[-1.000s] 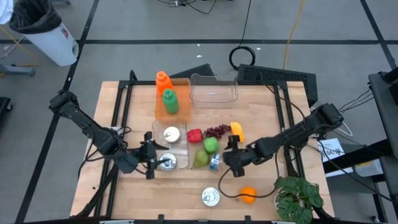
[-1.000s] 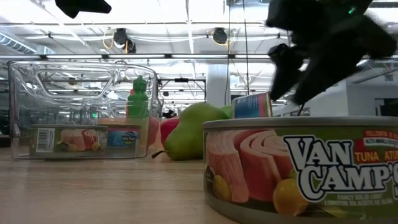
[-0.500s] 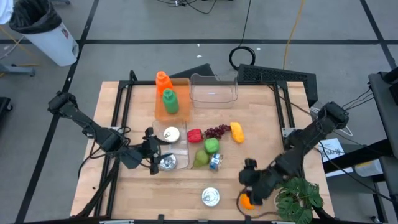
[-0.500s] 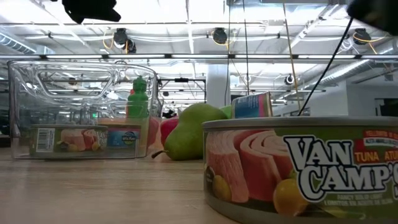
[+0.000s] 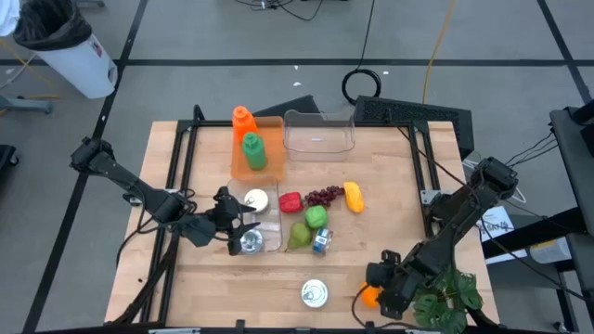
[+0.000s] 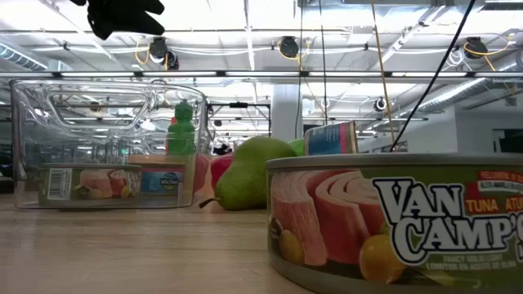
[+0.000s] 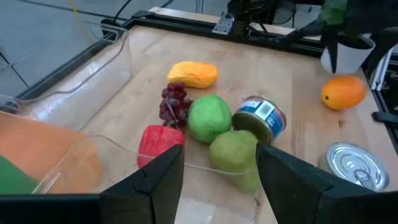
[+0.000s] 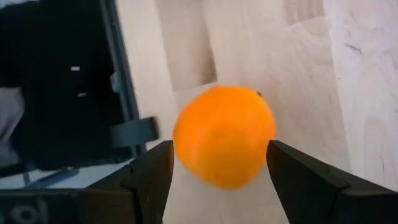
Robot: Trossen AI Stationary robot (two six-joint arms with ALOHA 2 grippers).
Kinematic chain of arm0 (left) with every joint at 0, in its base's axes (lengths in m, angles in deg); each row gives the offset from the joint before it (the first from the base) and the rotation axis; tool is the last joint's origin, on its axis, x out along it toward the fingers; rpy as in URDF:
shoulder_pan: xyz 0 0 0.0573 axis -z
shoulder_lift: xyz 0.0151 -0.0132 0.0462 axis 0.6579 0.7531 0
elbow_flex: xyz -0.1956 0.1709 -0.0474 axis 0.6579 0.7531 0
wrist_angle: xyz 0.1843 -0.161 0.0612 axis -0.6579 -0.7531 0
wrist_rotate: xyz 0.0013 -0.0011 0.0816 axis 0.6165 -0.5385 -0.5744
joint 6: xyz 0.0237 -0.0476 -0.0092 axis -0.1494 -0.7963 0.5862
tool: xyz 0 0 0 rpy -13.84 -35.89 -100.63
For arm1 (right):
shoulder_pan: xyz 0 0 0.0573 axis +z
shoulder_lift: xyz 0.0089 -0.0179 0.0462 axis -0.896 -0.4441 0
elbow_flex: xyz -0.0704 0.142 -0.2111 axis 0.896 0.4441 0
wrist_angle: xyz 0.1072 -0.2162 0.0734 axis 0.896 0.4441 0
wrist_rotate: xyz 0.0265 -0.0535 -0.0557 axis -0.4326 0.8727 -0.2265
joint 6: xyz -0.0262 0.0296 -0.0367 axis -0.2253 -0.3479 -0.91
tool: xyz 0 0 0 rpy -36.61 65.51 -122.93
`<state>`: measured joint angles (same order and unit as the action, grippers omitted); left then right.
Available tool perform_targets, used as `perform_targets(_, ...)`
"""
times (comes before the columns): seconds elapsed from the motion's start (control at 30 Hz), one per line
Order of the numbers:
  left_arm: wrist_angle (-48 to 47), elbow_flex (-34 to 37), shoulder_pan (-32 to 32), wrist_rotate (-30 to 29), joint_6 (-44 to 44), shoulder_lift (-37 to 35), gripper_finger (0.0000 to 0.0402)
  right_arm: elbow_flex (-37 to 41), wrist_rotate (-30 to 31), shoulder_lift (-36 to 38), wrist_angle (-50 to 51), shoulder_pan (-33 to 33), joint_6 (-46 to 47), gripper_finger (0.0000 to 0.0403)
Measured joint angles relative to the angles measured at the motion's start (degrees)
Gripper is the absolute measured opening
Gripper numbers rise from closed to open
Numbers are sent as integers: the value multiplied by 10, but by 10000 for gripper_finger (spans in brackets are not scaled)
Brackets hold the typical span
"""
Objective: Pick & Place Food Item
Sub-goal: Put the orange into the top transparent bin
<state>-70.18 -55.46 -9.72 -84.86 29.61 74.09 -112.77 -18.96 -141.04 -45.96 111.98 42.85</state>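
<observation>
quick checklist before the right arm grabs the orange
1. Right end effector lined up on the orange: ok, the fruit sits between its fingers in the right wrist view.
2. Fingers open enough to take it: ok, one stands on each side of the fruit.
3. Orange resting on the table: ok.
4. Plant clear of the arm: not ok, its leaves lie right beside the end effector in the high view.
5. Left end effector out of the way: ok, it is over the clear bin, far from the orange.
6. Fingers touching the orange: cannot tell.
</observation>
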Motion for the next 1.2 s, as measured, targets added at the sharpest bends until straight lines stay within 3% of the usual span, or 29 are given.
perform_targets(0.3, 7, 0, 0, 0, 8, 0, 214, 111, -20, 2, -166, 0, 21, 242)
perform_targets(0.53, 8, 0, 0, 0, 20, 0, 214, 176, -19, 3, -171, 0, 18, 233)
perform_targets(0.87, 8, 0, 0, 0, 23, 0, 214, 197, -18, 2, -165, 0, -16, 211)
perform_targets(1.2, 8, 0, 0, 0, 31, 0, 214, 198, 115, 9, -153, -45, -138, 204)
